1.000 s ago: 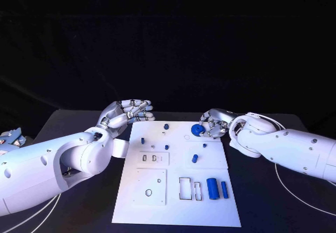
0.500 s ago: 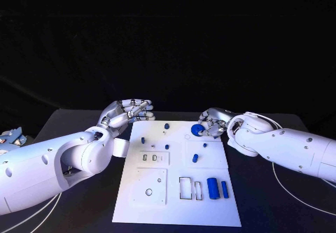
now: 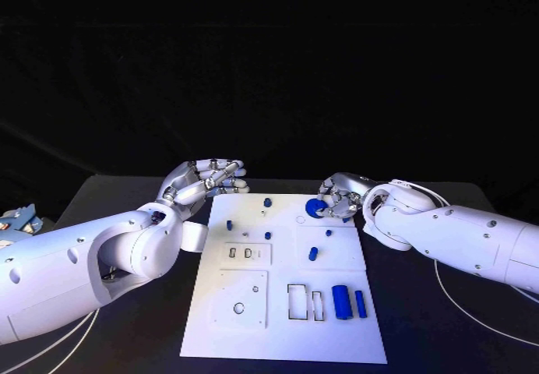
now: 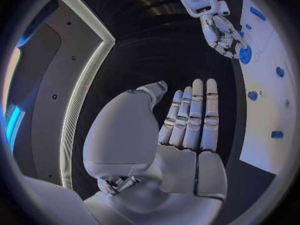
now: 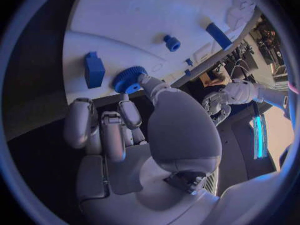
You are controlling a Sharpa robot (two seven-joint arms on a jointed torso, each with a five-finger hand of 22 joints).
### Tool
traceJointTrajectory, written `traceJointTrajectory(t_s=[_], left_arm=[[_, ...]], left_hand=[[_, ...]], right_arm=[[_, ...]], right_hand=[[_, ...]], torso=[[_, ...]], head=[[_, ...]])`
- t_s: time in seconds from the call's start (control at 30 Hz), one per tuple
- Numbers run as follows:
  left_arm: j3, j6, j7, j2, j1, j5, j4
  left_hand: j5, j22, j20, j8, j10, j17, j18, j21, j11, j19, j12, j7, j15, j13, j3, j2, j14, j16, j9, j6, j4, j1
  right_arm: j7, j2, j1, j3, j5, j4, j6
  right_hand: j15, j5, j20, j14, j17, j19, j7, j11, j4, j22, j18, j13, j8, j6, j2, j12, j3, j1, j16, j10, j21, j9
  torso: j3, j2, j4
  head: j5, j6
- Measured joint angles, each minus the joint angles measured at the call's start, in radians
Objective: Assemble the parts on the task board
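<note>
The white task board [image 3: 281, 327] lies in the middle of the table. My right hand [image 3: 340, 199] hovers at the board's far right corner and pinches a blue gear [image 3: 315, 206] at its fingertips; the gear [image 5: 129, 79] sits by the thumb tip, close over the board edge [image 5: 125, 15]. My left hand [image 3: 208, 181] hangs beside the board's far left corner, fingers straight [image 4: 190, 115] and holding nothing. Small blue pegs [image 3: 267, 202] stand on the far half. Two blue cylinders [image 3: 340, 302] lie at the near right.
White cables [image 3: 472, 304] curl on the black table right of the board. A white panel with two holes [image 3: 241, 300] and rectangular slots [image 3: 297, 302] occupy the board's near half. My left forearm [image 3: 124, 249] runs along the board's left side.
My right hand has crept slightly to the left with the gear still in it. The left hand has stayed put.
</note>
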Motion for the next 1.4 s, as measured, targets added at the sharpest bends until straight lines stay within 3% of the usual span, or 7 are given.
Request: traceJointTrajectory(t_s=[0.43,0.57,0.87,1.03,1.3,1.4], left_arm=[[0.000,0.001,-0.001,-0.001,0.000,0.000,0.000],[0.000,0.001,-0.002,-0.001,0.000,0.000,0.000],[0.000,0.002,-0.003,-0.001,0.000,0.000,0.000],[0.000,0.002,-0.004,-0.002,0.000,0.000,0.000],[0.000,0.002,-0.005,-0.002,0.000,0.000,0.000],[0.000,0.002,-0.005,-0.002,0.000,0.000,0.000]], left_hand=[[0.000,-0.001,0.000,0.000,0.000,0.002,0.000,0.000,0.000,0.000,0.000,0.000,0.000,0.001,0.003,0.000,0.000,0.000,0.000,0.000,-0.003,0.000],[0.000,-0.001,0.000,0.000,0.000,0.003,0.000,0.000,0.000,0.000,0.000,0.000,0.000,0.001,0.006,0.000,0.000,0.000,0.000,0.000,-0.005,0.000],[0.000,-0.001,0.000,0.000,0.000,0.005,0.000,0.000,0.000,0.000,-0.005,0.000,0.000,0.001,0.008,0.000,0.000,0.000,0.000,0.000,-0.008,0.000],[0.000,-0.001,0.000,0.000,0.000,0.005,0.000,0.000,0.000,0.000,-0.005,0.000,0.000,0.001,0.008,0.000,0.000,0.000,0.000,0.000,-0.008,0.000],[0.000,-0.001,0.000,-0.003,0.000,0.006,0.000,0.000,0.000,0.000,-0.005,0.000,0.000,0.000,0.011,0.000,0.000,0.000,0.000,0.000,-0.011,0.000],[0.000,-0.001,0.000,-0.003,0.000,0.006,0.000,0.000,0.000,0.000,-0.005,0.000,0.000,0.000,0.011,0.000,0.000,0.000,0.000,0.000,-0.011,0.000]], right_arm=[[0.000,0.003,-0.004,0.001,-0.021,0.005,0.000],[-0.004,0.005,-0.004,0.002,-0.034,0.005,0.000],[-0.016,0.008,-0.004,0.002,-0.060,0.008,-0.002],[-0.020,0.008,-0.005,0.001,-0.068,0.013,-0.013],[-0.023,0.006,-0.011,-0.002,-0.088,0.033,-0.054],[-0.027,0.002,-0.015,-0.003,-0.104,0.052,-0.082]], right_hand=[[0.000,-0.004,-0.002,0.000,0.000,0.002,-0.003,-0.002,0.000,0.003,0.000,0.005,0.000,0.003,-0.004,0.007,0.000,-0.004,0.005,0.002,0.001,0.003],[0.000,0.006,-0.002,0.000,0.000,0.002,0.000,-0.002,0.012,0.001,0.000,0.001,0.000,-0.001,-0.021,0.007,-0.006,-0.021,0.005,0.002,0.001,0.004],[0.000,0.038,-0.005,0.000,0.000,0.005,-0.007,-0.007,0.023,0.017,0.000,0.021,0.014,0.018,-0.018,0.018,0.007,-0.036,0.010,0.007,0.008,0.009],[-0.007,0.029,-0.011,0.000,0.000,0.018,-0.018,-0.020,0.016,0.040,-0.016,0.046,0.023,0.058,-0.011,0.039,0.036,-0.030,0.015,0.034,0.023,0.016],[-0.020,-0.001,-0.027,0.002,0.000,0.034,-0.011,-0.034,-0.003,0.068,-0.016,0.076,0.028,0.067,0.003,0.062,0.091,-0.014,0.018,0.063,0.041,0.017],[-0.020,-0.020,-0.027,0.002,0.000,0.039,-0.011,-0.030,0.000,0.078,-0.016,0.085,0.028,0.068,0.002,0.068,0.096,-0.013,0.022,0.066,0.047,0.017]], torso=[[0.0004,0.000,0.0004],[0.0003,0.000,0.0005],[-0.0002,0.000,0.0005],[-0.0002,0.000,0.0010],[-0.0001,0.000,0.0005],[0.0000,0.000,0.0001]], head=[[-0.001,-0.004],[-0.001,-0.004],[-0.003,-0.006],[-0.003,-0.007],[-0.001,-0.005],[-0.001,-0.005]])
